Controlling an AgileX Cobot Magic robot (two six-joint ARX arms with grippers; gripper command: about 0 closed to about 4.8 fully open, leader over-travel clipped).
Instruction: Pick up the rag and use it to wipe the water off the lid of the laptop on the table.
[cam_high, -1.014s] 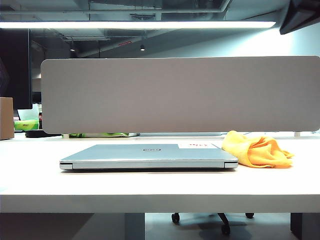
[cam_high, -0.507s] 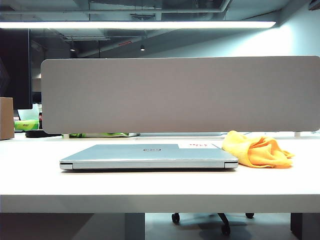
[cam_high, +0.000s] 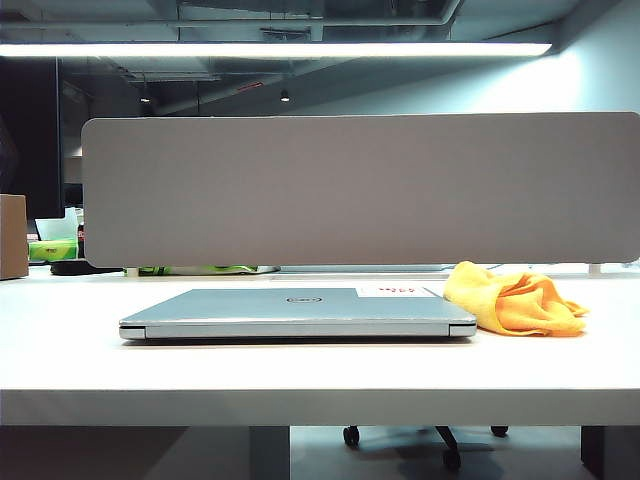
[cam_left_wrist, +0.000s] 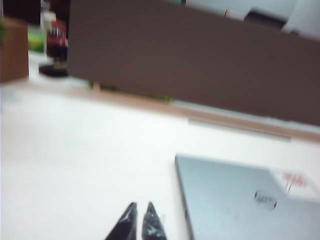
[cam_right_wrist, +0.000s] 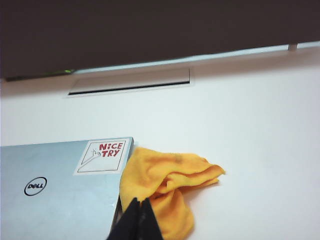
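The silver-grey laptop (cam_high: 300, 312) lies closed on the white table (cam_high: 300, 385), its lid (cam_high: 250, 298) facing up with a dark oval logo and a white sticker (cam_right_wrist: 102, 155). I see no water drops on the lid (cam_right_wrist: 55, 200). The yellow-orange rag (cam_high: 515, 300) lies crumpled on the table, touching the laptop's right corner. Neither arm shows in the exterior view. My right gripper (cam_right_wrist: 139, 201) is shut and empty, held off the table with the rag (cam_right_wrist: 170, 175) showing beyond its tips. My left gripper (cam_left_wrist: 140, 205) is shut and empty over bare table beside the laptop (cam_left_wrist: 235, 200).
A grey divider panel (cam_high: 360, 190) stands along the back of the table. A brown box (cam_high: 12, 235) sits at the far left. A narrow cable slot (cam_right_wrist: 130, 82) is set into the table behind the laptop.
A dark arm at the top right corner of the exterior view has drawn out of sight. The laptop and the rag have not moved.
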